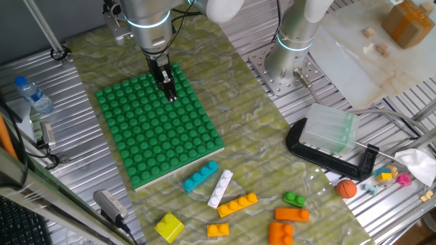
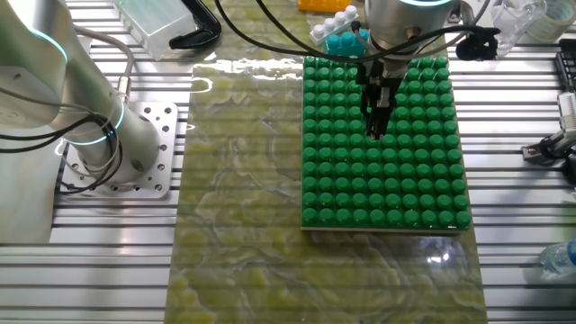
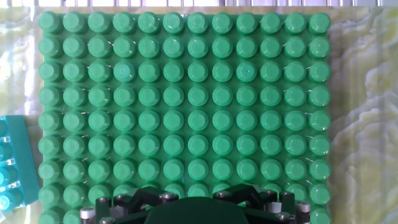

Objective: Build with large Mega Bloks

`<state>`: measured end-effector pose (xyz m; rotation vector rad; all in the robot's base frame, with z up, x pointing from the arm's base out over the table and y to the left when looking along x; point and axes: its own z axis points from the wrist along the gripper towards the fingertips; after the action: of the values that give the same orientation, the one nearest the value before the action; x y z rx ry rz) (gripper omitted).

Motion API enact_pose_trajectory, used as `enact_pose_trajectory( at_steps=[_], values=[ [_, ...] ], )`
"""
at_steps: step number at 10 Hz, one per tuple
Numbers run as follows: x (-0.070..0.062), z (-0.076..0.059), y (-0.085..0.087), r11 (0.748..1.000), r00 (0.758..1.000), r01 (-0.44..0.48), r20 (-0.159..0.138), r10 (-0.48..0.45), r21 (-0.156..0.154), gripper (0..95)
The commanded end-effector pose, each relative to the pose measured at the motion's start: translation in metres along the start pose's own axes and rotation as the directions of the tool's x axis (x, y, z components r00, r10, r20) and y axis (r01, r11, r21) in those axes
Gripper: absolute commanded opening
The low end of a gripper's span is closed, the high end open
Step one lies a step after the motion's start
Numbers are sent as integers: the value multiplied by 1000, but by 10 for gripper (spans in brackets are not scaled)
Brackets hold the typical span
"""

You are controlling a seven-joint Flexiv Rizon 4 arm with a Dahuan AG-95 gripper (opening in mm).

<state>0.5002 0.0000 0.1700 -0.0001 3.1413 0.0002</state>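
Observation:
My gripper (image 1: 170,94) hangs high over the far middle of the green studded baseplate (image 1: 157,129), its dark fingers wide apart with nothing seen between them. From the other side the gripper (image 2: 376,126) stands over the baseplate (image 2: 387,153) near its upper centre. Loose Mega Bloks lie in front of the plate: a teal one (image 1: 200,176), a white one (image 1: 220,188), a long orange one (image 1: 238,203), a yellow one (image 1: 169,226), a small green one (image 1: 295,199) and more orange ones (image 1: 291,215). The hand view is filled by the baseplate (image 3: 186,99), with the teal brick (image 3: 9,162) at the left edge.
A clear plastic box (image 1: 329,129) sits on a black clamp (image 1: 334,160) at the right, with a small orange ball (image 1: 347,188) in front of it. A water bottle (image 1: 33,95) lies at the left. A second robot's base (image 1: 293,61) stands behind the mat.

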Motion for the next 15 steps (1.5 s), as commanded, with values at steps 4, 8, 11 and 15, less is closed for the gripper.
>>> enact_pose_trajectory(
  at_steps=[4, 8, 11, 15],
  values=[
    [0, 0, 0, 998, 997, 65, 35, -65, 14, 0],
    [0, 0, 0, 998, 998, 60, 35, -61, 14, 0],
    [0, 0, 0, 998, 998, 58, 35, -59, 16, 0],
    [0, -1, 0, 998, 997, 61, 34, -62, 16, 0]
  ],
)
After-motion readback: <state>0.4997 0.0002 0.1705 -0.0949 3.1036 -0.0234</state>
